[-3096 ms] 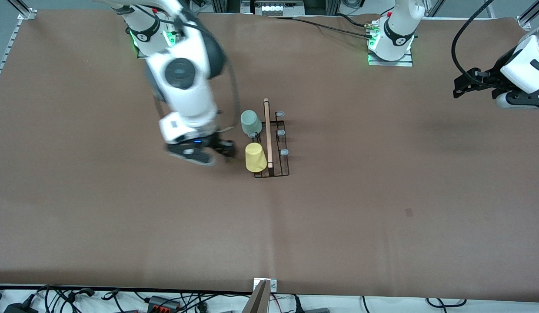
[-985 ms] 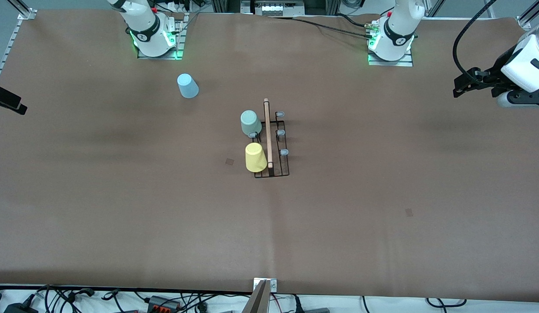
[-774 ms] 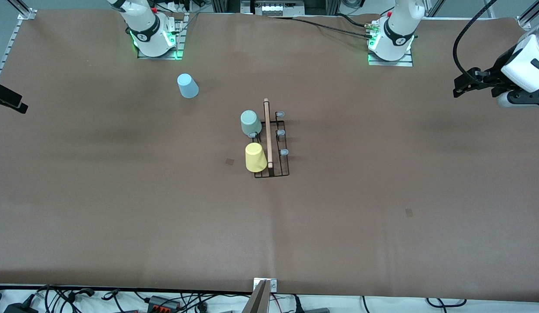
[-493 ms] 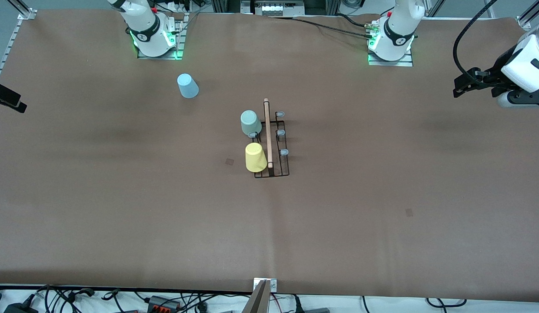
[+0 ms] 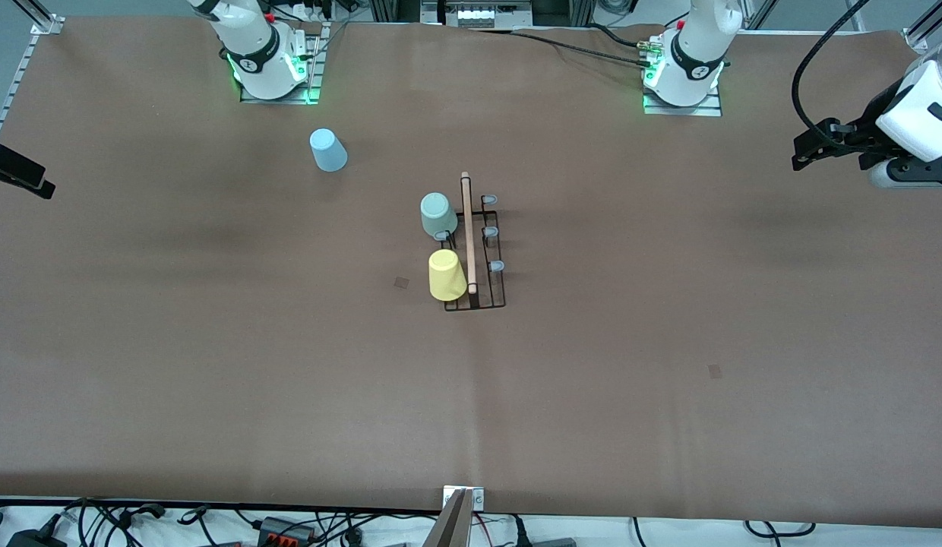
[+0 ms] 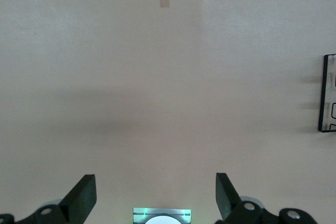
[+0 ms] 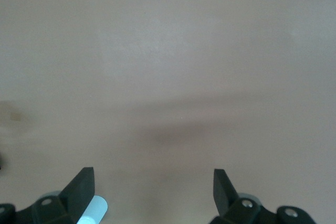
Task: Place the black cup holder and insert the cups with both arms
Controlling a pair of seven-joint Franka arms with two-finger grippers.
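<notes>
Withdrawn from the black cup holder [image 5: 475,251], both wide-open end effectors, right [image 7: 152,190] and left [image 6: 156,198], are parked; the light blue cup [image 5: 328,150] is judged next for grasping.

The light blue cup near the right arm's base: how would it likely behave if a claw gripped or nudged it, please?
The light blue cup looks like thin plastic, so probably light and apt to slide. Its tapered wall may slip from a claw. It seems to stand upside down on its wide rim, so tipping looks unlikely.
</notes>
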